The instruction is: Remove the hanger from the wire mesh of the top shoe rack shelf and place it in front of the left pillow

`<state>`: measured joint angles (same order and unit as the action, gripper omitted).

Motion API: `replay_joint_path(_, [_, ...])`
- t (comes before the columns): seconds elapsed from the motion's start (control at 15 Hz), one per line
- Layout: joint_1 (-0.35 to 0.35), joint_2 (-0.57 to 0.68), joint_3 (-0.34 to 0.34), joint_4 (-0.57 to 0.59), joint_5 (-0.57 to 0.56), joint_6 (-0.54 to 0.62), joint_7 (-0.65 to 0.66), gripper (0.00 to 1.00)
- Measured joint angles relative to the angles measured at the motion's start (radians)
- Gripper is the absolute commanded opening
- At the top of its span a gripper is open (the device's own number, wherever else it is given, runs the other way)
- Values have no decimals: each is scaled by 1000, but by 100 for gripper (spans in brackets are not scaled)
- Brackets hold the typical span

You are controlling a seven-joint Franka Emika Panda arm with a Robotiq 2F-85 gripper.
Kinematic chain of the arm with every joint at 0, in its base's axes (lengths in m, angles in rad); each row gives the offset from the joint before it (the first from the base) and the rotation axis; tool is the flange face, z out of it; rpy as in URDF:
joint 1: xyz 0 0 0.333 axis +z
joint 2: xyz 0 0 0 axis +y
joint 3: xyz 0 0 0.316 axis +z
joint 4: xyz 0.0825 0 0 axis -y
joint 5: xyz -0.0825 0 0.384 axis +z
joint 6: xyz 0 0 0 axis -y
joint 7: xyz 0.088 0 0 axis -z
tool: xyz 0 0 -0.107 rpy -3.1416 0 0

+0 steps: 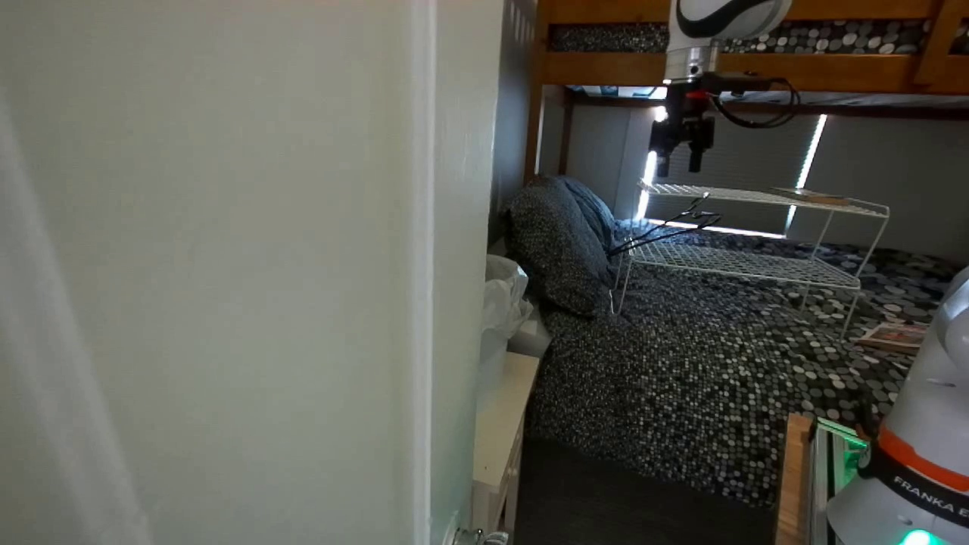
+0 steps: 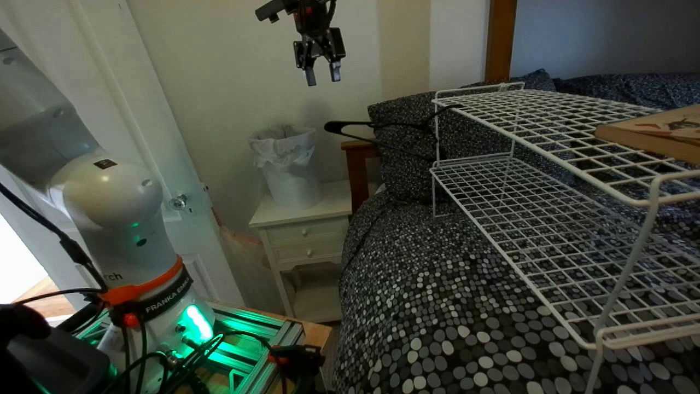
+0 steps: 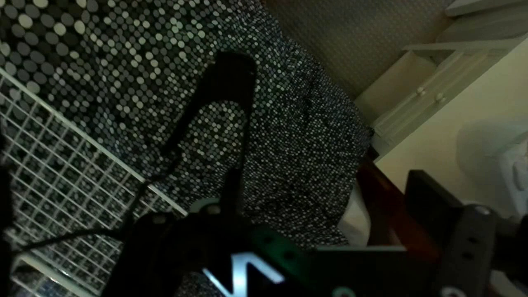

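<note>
Spread apart, the two fingers of my claw point(image 2: 323, 80) hang high in an exterior view, well apart from the black hanger point(image 2: 380, 125). Its hook end reaches the corner of the wire mesh point(image 2: 547, 121) on top of a white rack point(image 2: 634, 246); its body juts out past the rack, seen against a dark pillow point(image 2: 402, 178). A book point(image 2: 648, 128) lies on that mesh. A white bin point(image 2: 295, 189) stands on the worktop point(image 2: 265, 217) of a nightstand point(image 2: 301, 244); a white bag point(image 2: 281, 145) lines it and folds over its rim, and what it holds I cannot see. Two nightstand drawers point(image 2: 290, 233) are closed.

In an exterior view my claw point(image 1: 679, 163) shows higher than the rack, and the hanger slants at the rack's pillow end. Another book point(image 1: 897, 335) lies on the spotted bedspread point(image 1: 681, 371).

In the wrist view I see the hanger's wide end dark over the bedspread, its wire crossing the rack's mesh. Dark parts of my claw cover much of the bottom, so where hanger and claw border each other I cannot tell.
</note>
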<state>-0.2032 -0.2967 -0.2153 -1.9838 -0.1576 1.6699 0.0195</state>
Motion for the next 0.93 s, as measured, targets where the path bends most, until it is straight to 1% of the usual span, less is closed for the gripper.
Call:
replay_joint_path(0.2, [-61,-11,-64,-3,19,8,34,100])
replay_joint_path(0.33, [-93,-17,-99,-13,46,40,60,100])
replay_joint_path(0.6, [-144,15,-163,-43,104,190,130,100])
replay_joint_path(0.93, [-152,26,-154,-39,104,200,128,100])
